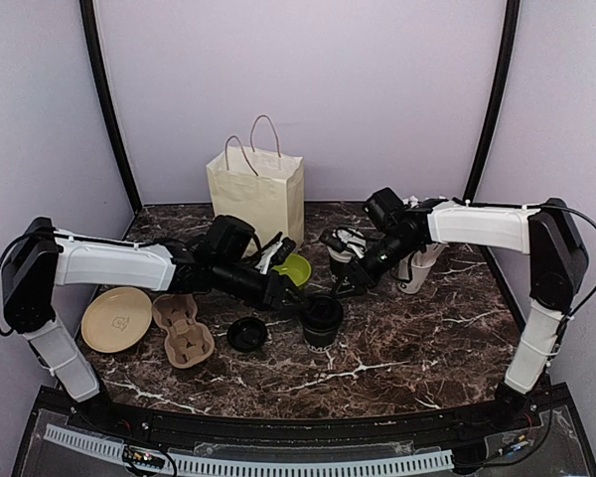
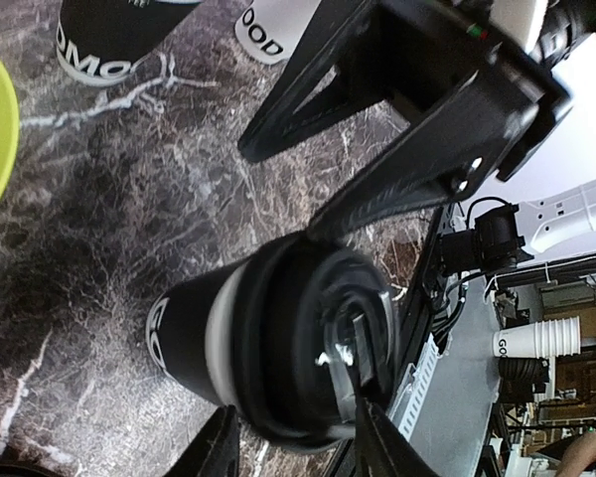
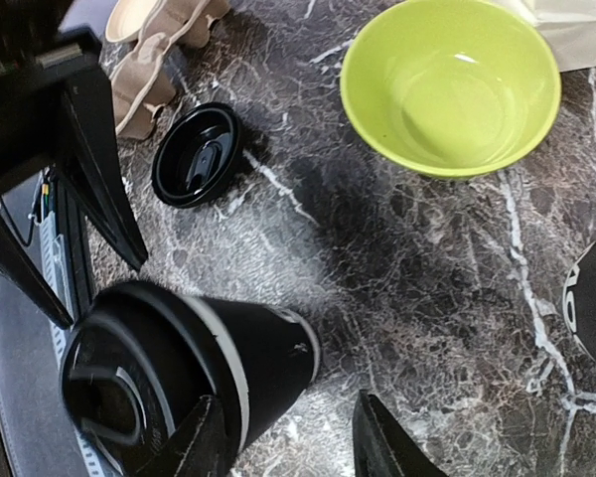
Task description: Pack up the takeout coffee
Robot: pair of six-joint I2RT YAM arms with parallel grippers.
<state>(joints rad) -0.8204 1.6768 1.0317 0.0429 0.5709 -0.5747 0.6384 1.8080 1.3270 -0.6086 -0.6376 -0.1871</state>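
Though its fingers are spread wide, the left pincer (image 2: 293, 412) grips nothing that I can make out. The lid end of a lidded cup (image 2: 278, 348) sits right at the gap between its tips, and whether either finger touches it cannot be told. Facing it from the other side, the right pincer (image 3: 283, 399) is spread just as wide and empty, with the same cup overlapping one finger in its wrist view rather than sitting squarely in the gap. That cup stands upright on the dark marble table (image 1: 417, 348) between the two pincers, so each one's black fingers loom just beyond the cup in the other's view and crowd the space around it. Just left of the cup a loose lid (image 1: 246, 333) lies flat on the table, and farther left are a brown pulp cup carrier (image 1: 182, 330) and a tan plate (image 1: 116, 318). Behind the left pincer sits a green bowl (image 1: 296, 268). A second black cup (image 2: 109, 40) and a white cup (image 1: 414, 270) stand farther back by the right arm, which partly hides them from above. At the back, well apart from the cups, a paper bag (image 1: 256, 191) stands upright.
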